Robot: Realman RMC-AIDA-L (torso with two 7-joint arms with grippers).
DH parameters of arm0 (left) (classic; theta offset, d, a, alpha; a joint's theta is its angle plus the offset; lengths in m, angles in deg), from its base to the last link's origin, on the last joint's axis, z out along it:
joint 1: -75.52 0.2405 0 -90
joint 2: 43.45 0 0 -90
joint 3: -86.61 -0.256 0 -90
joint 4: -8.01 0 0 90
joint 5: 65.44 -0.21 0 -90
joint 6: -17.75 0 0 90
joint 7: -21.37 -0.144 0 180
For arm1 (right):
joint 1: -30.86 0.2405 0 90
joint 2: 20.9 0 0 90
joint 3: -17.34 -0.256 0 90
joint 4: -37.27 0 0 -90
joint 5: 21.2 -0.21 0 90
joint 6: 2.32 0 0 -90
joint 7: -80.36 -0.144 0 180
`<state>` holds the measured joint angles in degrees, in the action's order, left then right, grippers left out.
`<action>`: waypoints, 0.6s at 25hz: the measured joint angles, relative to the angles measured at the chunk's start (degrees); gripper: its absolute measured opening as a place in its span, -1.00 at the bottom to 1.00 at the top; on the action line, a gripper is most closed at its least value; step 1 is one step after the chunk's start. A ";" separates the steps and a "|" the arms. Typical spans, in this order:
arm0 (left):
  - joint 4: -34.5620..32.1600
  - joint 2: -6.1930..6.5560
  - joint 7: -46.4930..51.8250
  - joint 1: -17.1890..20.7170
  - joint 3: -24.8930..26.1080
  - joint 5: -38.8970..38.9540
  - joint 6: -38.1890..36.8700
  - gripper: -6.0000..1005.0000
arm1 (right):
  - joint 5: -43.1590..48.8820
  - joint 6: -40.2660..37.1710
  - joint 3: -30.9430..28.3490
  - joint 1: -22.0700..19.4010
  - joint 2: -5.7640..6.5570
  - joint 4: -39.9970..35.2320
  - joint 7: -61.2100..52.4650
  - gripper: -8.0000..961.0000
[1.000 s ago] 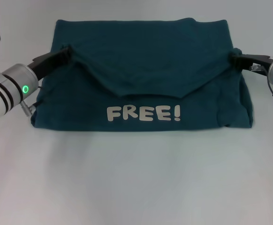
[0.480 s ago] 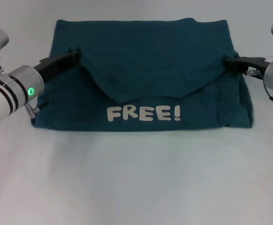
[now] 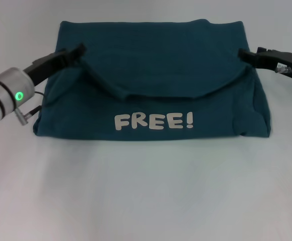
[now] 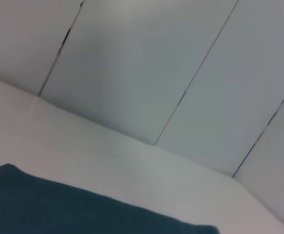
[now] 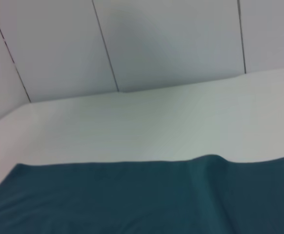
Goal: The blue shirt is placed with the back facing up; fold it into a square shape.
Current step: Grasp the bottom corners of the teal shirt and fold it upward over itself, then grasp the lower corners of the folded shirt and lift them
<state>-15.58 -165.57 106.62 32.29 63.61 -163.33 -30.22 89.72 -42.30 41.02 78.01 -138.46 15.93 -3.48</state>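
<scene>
I see the blue shirt (image 3: pixel 156 80) lying on the white table (image 3: pixel 146 191), filling the far half of the head view from 9 to 3 o'clock. It is folded into a broad rectangle. A flap of cloth (image 3: pixel 161 70) lies over its upper part, its curved lower edge dipping toward the middle. Below that edge, at about 6 o'clock on the shirt, pale letters reading "FREE!" (image 3: pixel 153 121) face up.

Left gripper (image 3: pixel 78 49): at 10 o'clock on the shirt, its black fingers reaching in from the shirt's left edge, their tips at the flap's left end. I cannot tell whether they are apart or pinched, nor whether they hold cloth.

Right gripper (image 3: pixel 242 53): at 2 o'clock, black fingers pointing in from the right edge, tips at the flap's right end. Same doubt there, I cannot tell.

Left wrist view: a corner of teal cloth (image 4: pixel 59 209), bare table and a panelled wall (image 4: pixel 147 68) behind. Right wrist view: the shirt's far edge (image 5: pixel 132 195), table and wall beyond
</scene>
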 joint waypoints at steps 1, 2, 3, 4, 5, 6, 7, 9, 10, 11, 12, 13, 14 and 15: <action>-0.66 -0.07 0.61 0.50 0.06 0.02 -1.15 -0.31 | -0.32 -0.71 0.00 -0.21 0.21 -0.11 -0.08 0.04; -1.36 -0.17 1.05 0.94 0.15 0.12 -2.09 -0.22 | -0.48 -1.62 0.00 -0.42 0.42 -0.24 -0.28 0.08; -2.49 -0.37 1.61 1.72 0.21 0.46 -3.56 -0.13 | -0.50 -2.57 0.01 -0.66 0.64 -0.44 -0.70 0.13; -3.13 -0.48 1.85 2.22 0.21 0.71 -4.26 0.01 | -0.43 -3.31 0.08 -0.86 0.82 -0.62 -1.23 0.17; -3.75 -0.57 1.99 2.88 0.21 1.21 -5.33 0.15 | -0.31 -4.44 0.30 -1.17 1.10 -0.82 -2.06 0.22; -4.13 -0.63 2.09 3.46 0.14 1.55 -6.24 0.29 | -0.24 -5.51 0.76 -1.53 1.39 -1.08 -3.08 0.26; -4.37 -0.61 2.27 3.94 0.06 1.68 -6.94 0.36 | -0.21 -6.66 1.40 -1.95 1.74 -1.44 -4.35 0.31; -4.69 -0.55 2.81 4.63 -0.11 1.67 -7.83 0.51 | -0.20 -9.32 3.17 -3.07 2.32 -2.56 -7.27 0.32; -5.09 -0.51 3.53 5.55 -0.32 1.37 -8.98 0.59 | -0.19 -10.57 3.96 -3.71 2.56 -3.10 -8.71 0.33; -5.30 -0.50 3.84 6.11 -0.39 1.22 -9.48 0.66 | -0.18 -12.15 4.76 -4.45 2.79 -3.88 -10.22 0.33; -5.86 -0.54 4.10 7.07 -0.44 1.11 -10.50 0.73 | -0.18 -13.71 5.36 -5.29 2.95 -4.72 -11.53 0.34; -6.38 -0.65 4.18 7.91 -0.45 1.11 -11.39 0.75 | -0.17 -15.52 5.72 -6.16 3.05 -5.53 -12.74 0.35; -7.04 -0.80 4.24 8.85 -0.47 1.18 -12.56 0.76 | -0.18 -17.27 6.02 -7.12 3.12 -6.43 -13.76 0.35; -7.56 -0.93 4.24 9.71 -0.46 1.27 -13.74 0.78 | -0.17 -18.96 6.21 -7.95 3.17 -7.19 -14.85 0.36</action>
<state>-23.14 -166.49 110.86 42.01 63.16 -162.06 -43.96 89.55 -61.27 47.22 70.05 -135.30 8.74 -18.34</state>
